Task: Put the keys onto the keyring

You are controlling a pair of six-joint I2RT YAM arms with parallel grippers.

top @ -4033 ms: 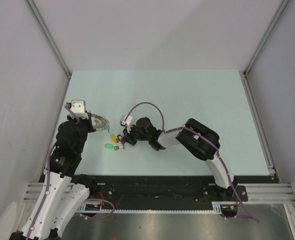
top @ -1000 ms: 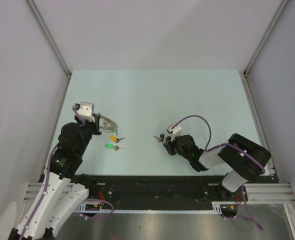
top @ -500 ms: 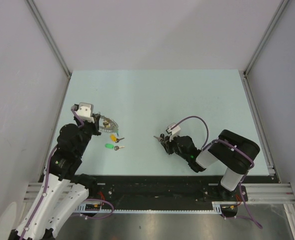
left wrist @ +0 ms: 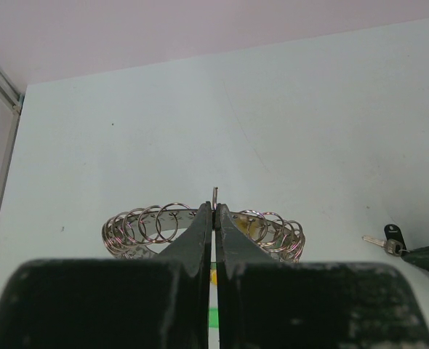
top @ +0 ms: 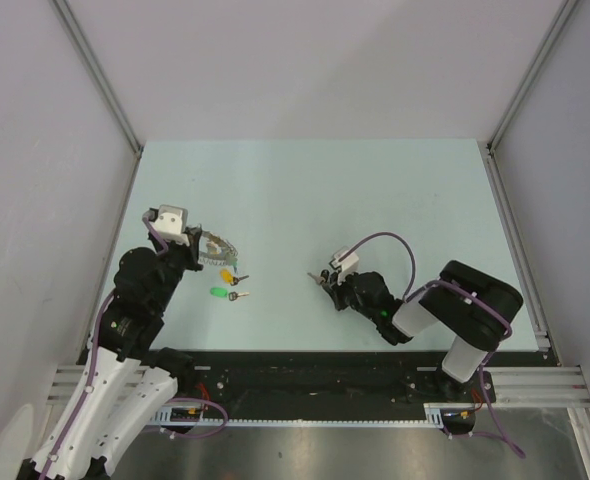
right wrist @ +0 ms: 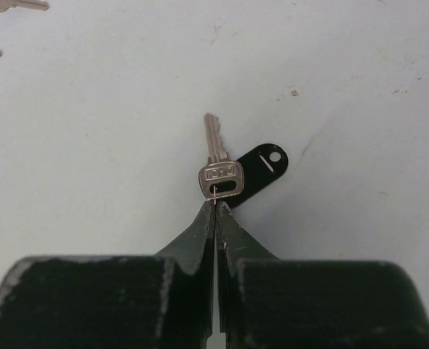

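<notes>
Top external view has the left fingers [top: 199, 240] at the left side of the pale bench [top: 375, 190], pressed together on a curved band of wire rings [top: 218, 245] that arcs away to their right. Just below that band lie a yellow-headed key [top: 226, 275] and a green-headed key [top: 217, 292], close to each other on the bench and free of either arm. Well apart from them, nearer the middle, the right fingers [top: 323, 279] sit low over the bench with a small key at their tips. From the left wrist, the two fingers are closed with no gap, and a thin ring [left wrist: 214, 195] seen edge-on sticks up from between the tips; the band's loops fan out on both sides behind them. From the right wrist, the fingers are likewise shut, clamped on a thin ring through the head of a silver key [right wrist: 219, 177] whose blade points straight away from the camera. A black tag [right wrist: 262, 167] shows just behind and to the right of that key's head. Whether the silver key touches the bench cannot be told.
</notes>
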